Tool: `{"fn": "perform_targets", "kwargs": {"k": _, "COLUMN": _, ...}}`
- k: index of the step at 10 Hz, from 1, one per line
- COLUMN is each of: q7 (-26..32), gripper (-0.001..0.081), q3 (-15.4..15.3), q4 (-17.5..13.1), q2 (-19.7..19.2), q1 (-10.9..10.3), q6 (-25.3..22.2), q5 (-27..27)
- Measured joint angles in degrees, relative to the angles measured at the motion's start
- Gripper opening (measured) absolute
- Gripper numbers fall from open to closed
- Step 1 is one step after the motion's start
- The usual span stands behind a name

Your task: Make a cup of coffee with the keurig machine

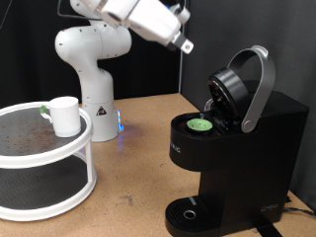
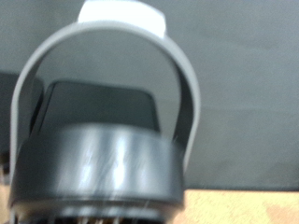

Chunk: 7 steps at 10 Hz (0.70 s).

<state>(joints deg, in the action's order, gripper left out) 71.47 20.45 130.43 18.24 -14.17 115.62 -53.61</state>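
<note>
The keurig machine (image 1: 247, 148) stands at the exterior view's right with its lid (image 1: 229, 94) open and its grey arched handle (image 1: 259, 84) raised. A green-topped pod (image 1: 201, 124) sits in the open holder. The white cup (image 1: 65, 116) stands on the top tier of a round stand at the left, far from the machine. My gripper (image 1: 184, 43) hangs in the air above and to the left of the open lid, touching nothing. The wrist view is blurred and filled by the grey handle (image 2: 182, 75) and the dark lid (image 2: 98, 163).
The white two-tier round stand (image 1: 44, 163) takes up the exterior view's lower left. The arm's white base (image 1: 91, 69) stands behind it. The machine's round drip base (image 1: 190, 212) holds nothing. Bare wooden table lies between stand and machine.
</note>
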Motion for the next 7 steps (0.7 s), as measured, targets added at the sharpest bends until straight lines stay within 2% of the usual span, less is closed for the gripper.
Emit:
{"fn": "perform_targets", "kwargs": {"k": 2, "q7": -3.12, "gripper": 0.0807, "q3": -0.15, "q4": -2.10, "q2": 0.52, "q1": -0.02, "q6": -1.26, "q5": -0.14}}
{"fn": "perform_targets", "kwargs": {"k": 3, "q7": -3.01, "gripper": 0.0807, "q3": -0.14, "q4": -1.98, "q2": 0.40, "q1": -0.02, "q6": -1.25, "q5": -0.06}}
{"fn": "perform_targets", "kwargs": {"k": 5, "q7": -1.35, "gripper": 0.0807, "q3": -0.15, "q4": -1.87, "q2": 0.32, "q1": -0.39, "q6": -1.17, "q5": -4.83}}
{"fn": "perform_targets", "kwargs": {"k": 7, "q7": -3.53, "gripper": 0.0807, "q3": -1.86, "q4": -2.67, "q2": 0.04, "q1": -1.56, "q6": -0.20, "q5": -7.31}}
